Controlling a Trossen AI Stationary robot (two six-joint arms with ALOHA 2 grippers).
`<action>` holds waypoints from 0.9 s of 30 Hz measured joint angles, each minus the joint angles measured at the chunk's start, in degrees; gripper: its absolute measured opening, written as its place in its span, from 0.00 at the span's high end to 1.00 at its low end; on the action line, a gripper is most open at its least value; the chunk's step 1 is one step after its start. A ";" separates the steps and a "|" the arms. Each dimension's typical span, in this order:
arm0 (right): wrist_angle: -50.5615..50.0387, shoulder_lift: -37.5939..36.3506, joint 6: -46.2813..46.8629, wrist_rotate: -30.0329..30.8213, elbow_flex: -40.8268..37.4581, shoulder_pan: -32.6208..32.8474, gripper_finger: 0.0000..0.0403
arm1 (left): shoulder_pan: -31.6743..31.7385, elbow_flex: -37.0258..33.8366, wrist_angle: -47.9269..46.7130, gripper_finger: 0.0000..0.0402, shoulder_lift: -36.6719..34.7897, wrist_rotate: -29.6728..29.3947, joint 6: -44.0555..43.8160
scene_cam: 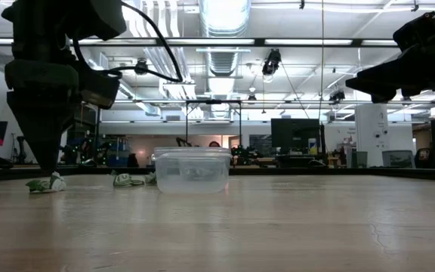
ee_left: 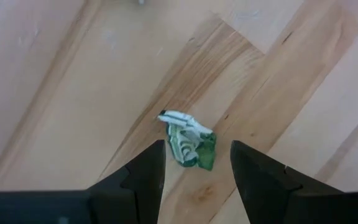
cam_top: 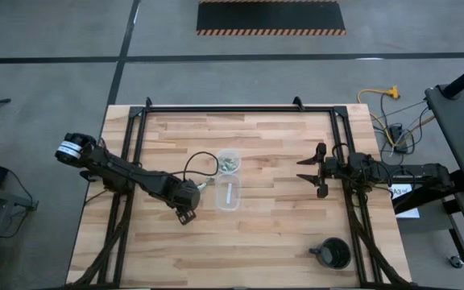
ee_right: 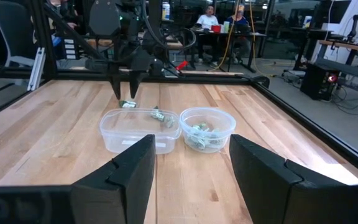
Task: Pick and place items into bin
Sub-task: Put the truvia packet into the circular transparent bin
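A crumpled pale green-and-whitish item (ee_left: pixel 190 142) lies on the wood table. My left gripper (ee_left: pixel 194 171) points down over it, open, one finger on either side and apart from it. The right wrist view shows that gripper (ee_right: pixel 125 96) above the item (ee_right: pixel 127 104), and the low view shows the item (scene_cam: pixel 47 183) on the table below the dark fingers. A second item (scene_cam: pixel 127 180) lies loose nearby. The bin (cam_top: pixel 229 161), a small round clear container, holds several such items (ee_right: pixel 201 132). My right gripper (cam_top: pixel 306 170) waits open at the right, held level above the table.
A clear rectangular container (cam_top: pixel 228 195) with a white strip inside stands right next to the bin, on its near side. A black round cup with a handle (cam_top: pixel 334 253) sits near the front right corner. Black frame rails (cam_top: pixel 135 137) run along the table's sides.
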 joint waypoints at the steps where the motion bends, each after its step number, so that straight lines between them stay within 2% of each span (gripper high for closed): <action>1: 0.00 0.00 0.00 0.01 0.00 -0.01 0.51 | 0.00 -0.25 0.67 0.59 0.00 0.00 0.00; 14: 0.01 0.00 0.01 0.01 0.00 -0.01 0.51 | -0.02 -1.24 2.01 0.59 -0.02 0.00 0.04; 21: 0.00 0.00 0.01 0.00 0.00 0.00 0.51 | 0.02 -4.71 6.30 0.59 -0.04 0.28 0.04; 27: 0.01 -0.01 0.00 0.02 0.00 0.00 0.51 | 0.02 -5.11 6.32 0.59 -0.04 0.37 0.03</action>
